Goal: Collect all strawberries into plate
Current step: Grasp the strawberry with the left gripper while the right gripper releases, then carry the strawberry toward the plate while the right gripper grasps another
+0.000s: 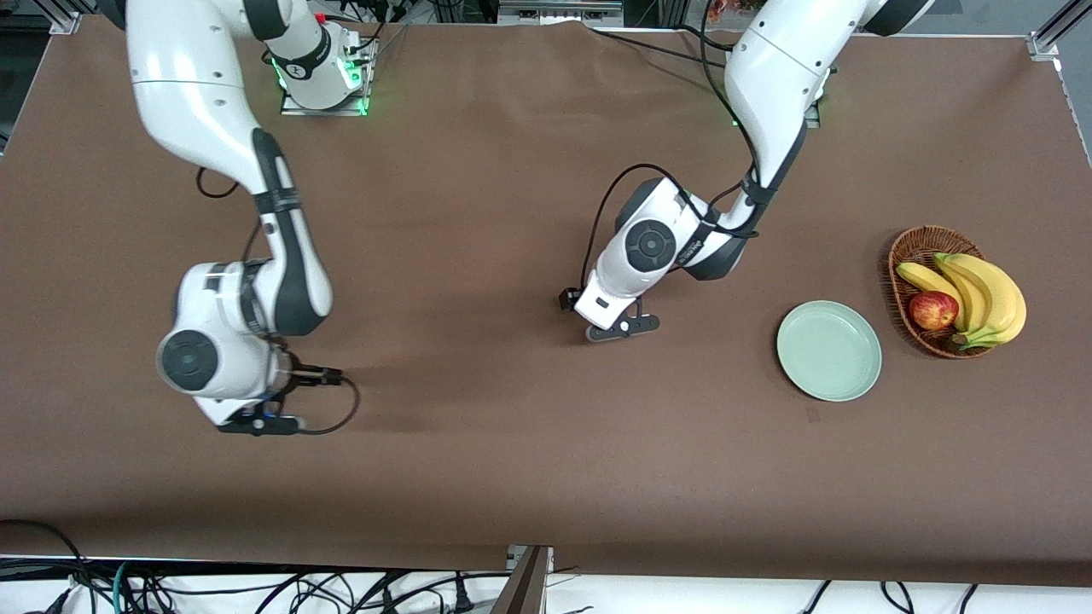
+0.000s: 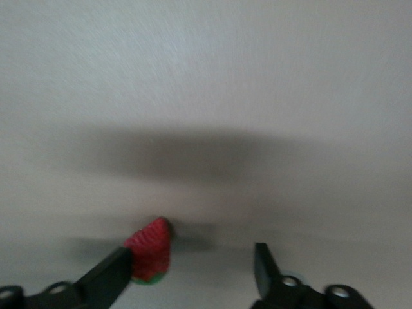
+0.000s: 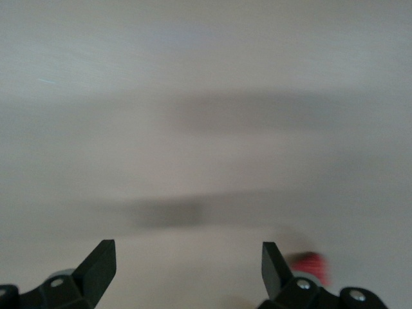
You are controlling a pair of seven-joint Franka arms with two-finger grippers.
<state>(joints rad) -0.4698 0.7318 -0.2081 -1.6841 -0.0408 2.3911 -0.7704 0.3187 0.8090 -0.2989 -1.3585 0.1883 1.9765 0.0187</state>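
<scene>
My left gripper (image 1: pixel 621 329) is low over the middle of the table, its jaws open. In the left wrist view (image 2: pixel 193 273) a strawberry (image 2: pixel 149 252) lies on the cloth between the jaws, against one finger (image 2: pixel 106 277). My right gripper (image 1: pixel 258 423) is low over the table at the right arm's end. It is open and empty in the right wrist view (image 3: pixel 188 267), and a blurred strawberry (image 3: pixel 312 267) lies just outside one finger (image 3: pixel 273 267). No strawberry shows in the front view. The mint-green plate (image 1: pixel 828 350) lies empty toward the left arm's end.
A wicker basket (image 1: pixel 913 247) with bananas (image 1: pixel 981 294) and a red-yellow apple (image 1: pixel 932 309) stands beside the plate, closer to the left arm's end. Brown cloth covers the table. Cables hang below the table's front edge.
</scene>
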